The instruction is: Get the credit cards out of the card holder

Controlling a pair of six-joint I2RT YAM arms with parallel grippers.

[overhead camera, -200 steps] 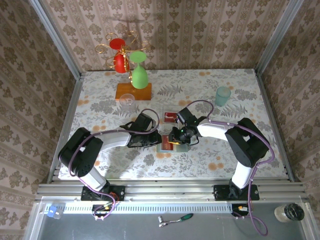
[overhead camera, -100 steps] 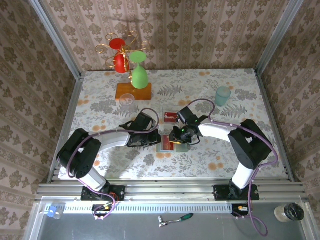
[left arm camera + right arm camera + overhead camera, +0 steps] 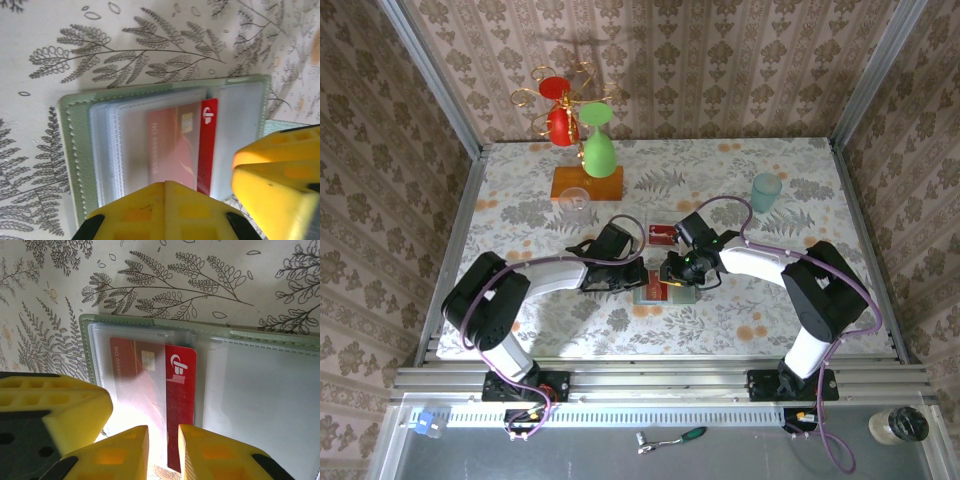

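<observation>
I have the card holder (image 3: 650, 297) lying open and flat on the tabletop (image 3: 770, 300), about midway between the left and right edges and nearer the near edge than the far one. Both arms meet over it.

In the left wrist view, 1 red card (image 3: 207, 145) sticks partway out of the clear sleeves, its bare strip showing a white logo. The rest of it is clouded behind the plastic.

The left fingers (image 3: 135, 215) are closed tight against each other at the holder's edge. They hold nothing that I can see.

The right fingers (image 3: 220, 455) stand a narrow gap apart at the near end of that red card. The gap sits just beside the card's exposed strip, and I cannot tell whether they touch the card.

Compared with 1 second ago, the left arm has slid a little to the right, so its fingers now sit closer to the holder. The right arm's elbow has also swung slightly right. The holder itself has not moved.

A second red card (image 3: 662, 234) stays flat on the tabletop just beyond the holder, apart from it. A teal cup (image 3: 766, 190) stands unmoved toward the far right corner.
</observation>
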